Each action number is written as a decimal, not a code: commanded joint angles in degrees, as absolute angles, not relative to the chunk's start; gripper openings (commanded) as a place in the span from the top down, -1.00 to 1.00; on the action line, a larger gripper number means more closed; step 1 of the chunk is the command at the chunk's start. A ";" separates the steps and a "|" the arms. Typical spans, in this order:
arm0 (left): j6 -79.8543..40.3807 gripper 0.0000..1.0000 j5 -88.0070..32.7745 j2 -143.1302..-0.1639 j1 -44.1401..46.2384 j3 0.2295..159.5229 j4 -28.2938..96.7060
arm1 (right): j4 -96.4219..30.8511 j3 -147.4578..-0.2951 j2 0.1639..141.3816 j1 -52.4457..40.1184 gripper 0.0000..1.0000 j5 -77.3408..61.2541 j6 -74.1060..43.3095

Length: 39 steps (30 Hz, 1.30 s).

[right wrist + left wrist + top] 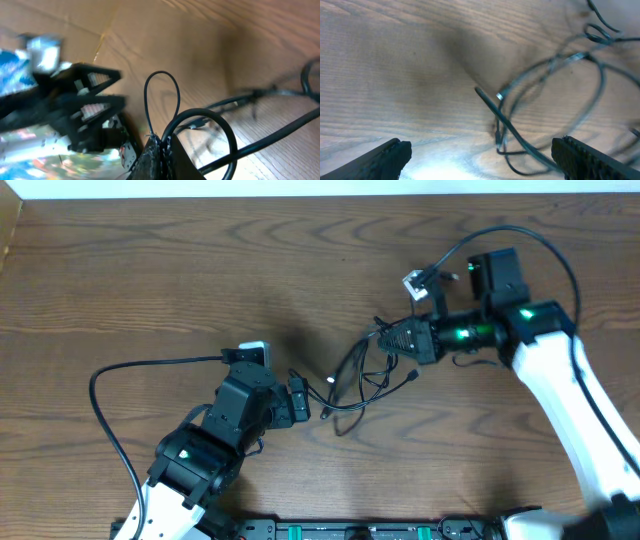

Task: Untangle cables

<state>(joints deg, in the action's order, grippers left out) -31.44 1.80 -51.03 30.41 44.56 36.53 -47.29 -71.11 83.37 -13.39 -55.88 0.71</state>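
Note:
The cables [362, 375] are a loose tangle of thin black cords held up above the wooden table, between the two arms. My right gripper [386, 338] is shut on the tangle's upper right part. In the right wrist view its fingertips [161, 149] pinch the cords, and a thin loop [161, 75] and a thicker loop [227, 131] stick out past them. My left gripper [304, 402] stands wide open at the tangle's left end. In the left wrist view the cables [547, 65] curl ahead and to the right of the open left gripper [482, 152], and one strand runs close by the right finger [587, 157].
A thick black camera cord [100, 385] loops out left of the left arm. Another [545, 242] arcs over the right arm. White cameras sit on the left wrist [253, 350] and the right wrist [415, 282]. A black rail [380, 530] runs along the table's near edge.

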 commanded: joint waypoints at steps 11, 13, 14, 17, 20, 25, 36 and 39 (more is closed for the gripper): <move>-22.11 -0.95 -16.16 -51.24 30.28 44.84 24.25 | -52.58 -71.40 70.37 -14.04 0.98 -57.36 4.38; -22.06 -0.96 -16.10 -51.27 30.28 44.84 24.18 | -52.56 -71.40 70.39 -14.04 0.98 -57.54 4.32; -22.06 -0.96 -16.10 -51.35 30.30 44.84 24.21 | -52.60 -71.40 70.39 -14.04 0.98 -57.56 4.32; -21.82 -0.96 -16.99 -51.83 30.30 44.84 24.29 | -52.49 -71.40 70.39 -14.02 0.98 -57.58 4.10; -19.51 -0.96 -21.82 -53.60 30.33 44.84 24.25 | -52.18 -71.40 70.39 -14.04 0.98 -57.65 3.81; -19.53 -0.96 -21.89 -57.39 30.35 44.84 23.31 | -52.27 -71.40 70.39 -14.04 0.98 -57.65 3.70; -26.52 -0.96 -21.85 -68.69 30.35 44.84 11.86 | -52.31 -71.40 70.39 -14.04 0.97 -61.21 3.73; -30.65 -0.96 -21.82 -71.44 30.35 44.84 9.39 | -52.31 -71.40 70.39 -14.37 0.98 -61.25 3.73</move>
<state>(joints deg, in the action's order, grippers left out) -24.47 -21.17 -68.51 30.41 44.51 11.25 -52.45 -71.11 70.81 -13.89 -58.89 3.40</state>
